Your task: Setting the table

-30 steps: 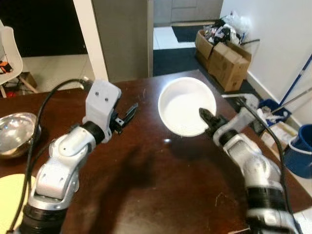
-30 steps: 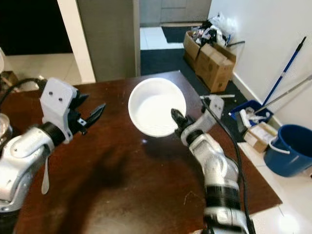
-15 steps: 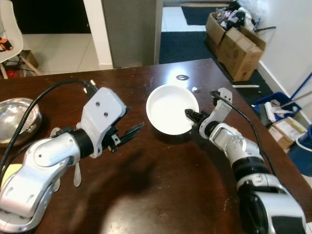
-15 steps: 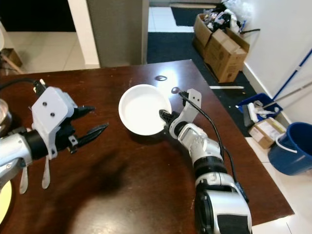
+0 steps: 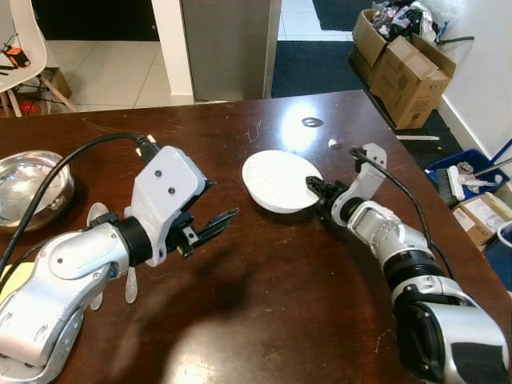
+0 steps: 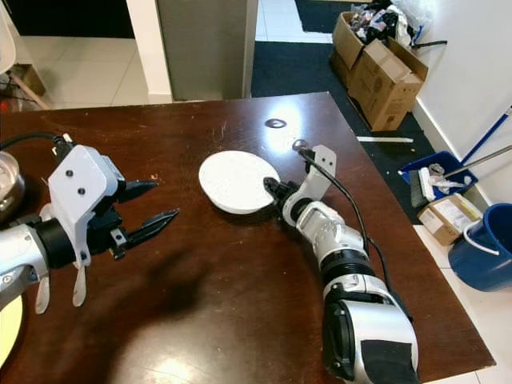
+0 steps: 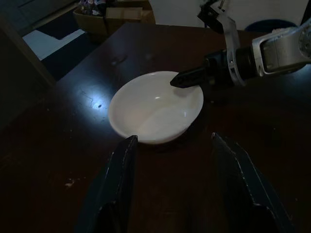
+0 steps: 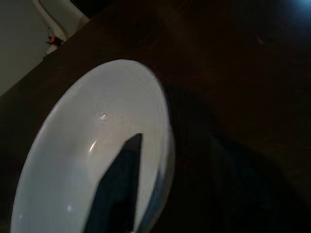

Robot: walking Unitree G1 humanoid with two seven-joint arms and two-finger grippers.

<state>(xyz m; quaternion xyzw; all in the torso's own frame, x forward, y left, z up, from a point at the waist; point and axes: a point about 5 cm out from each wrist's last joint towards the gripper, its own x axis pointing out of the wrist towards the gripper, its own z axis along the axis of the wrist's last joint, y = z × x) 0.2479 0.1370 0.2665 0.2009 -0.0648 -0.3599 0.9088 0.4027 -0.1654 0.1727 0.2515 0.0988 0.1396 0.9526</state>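
Note:
A white bowl (image 5: pixel 276 180) is held tilted at the dark brown table (image 5: pixel 264 304), right of centre. My right gripper (image 5: pixel 317 189) is shut on the bowl's near right rim, with one black finger (image 8: pixel 119 189) lying inside the bowl (image 8: pixel 92 145). My left gripper (image 5: pixel 221 203) hovers open above the table, to the left of the bowl and apart from it. In the left wrist view the bowl (image 7: pixel 155 107) sits just beyond my two spread fingers (image 7: pixel 121 179), and the right gripper's finger (image 7: pixel 187 80) rests on its rim.
A steel bowl (image 5: pixel 28 184) sits at the table's left edge, a yellow plate (image 6: pixel 6 320) at the near left. White spoons (image 6: pixel 78 284) lie under my left arm. Cardboard boxes (image 5: pixel 408 72), a blue bucket (image 6: pixel 480 256) and a white chair (image 5: pixel 24 32) stand off the table.
The right gripper has brought the bowl down from a hold in the air to the table. The left gripper stays open beside it. The camera has tipped downward.

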